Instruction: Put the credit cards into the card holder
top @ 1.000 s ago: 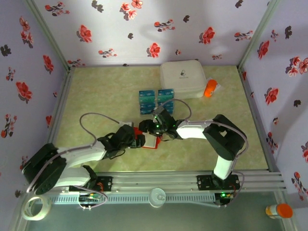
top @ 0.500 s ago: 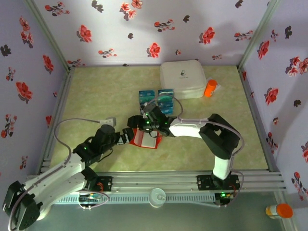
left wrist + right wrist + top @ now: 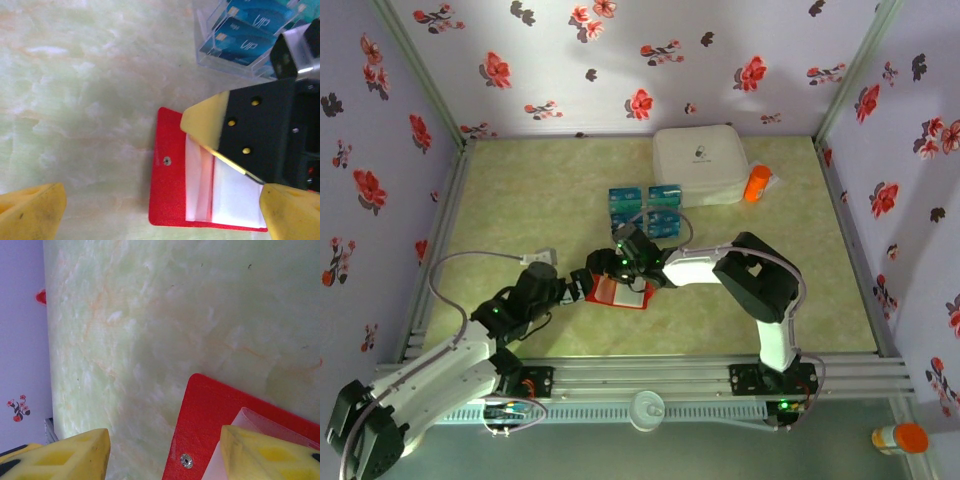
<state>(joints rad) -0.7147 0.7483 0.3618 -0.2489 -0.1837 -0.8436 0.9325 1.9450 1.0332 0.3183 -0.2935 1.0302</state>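
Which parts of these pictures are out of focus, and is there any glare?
Left wrist view: the near yellow fingers are blurred, the card holder sharp. Right wrist view: fingers soft too. Top view: soft, even light, no strong glare.

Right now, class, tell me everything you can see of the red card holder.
The card holder is a flat, bright-red folding wallet. It lies open on the green marbled table, near its middle. Its red cover looks like smooth leatherette, with a small metal snap stud by one edge. Inside are pale, clear plastic pockets. One yellow-tipped finger of the right claw lies over the pockets and seems to touch them.
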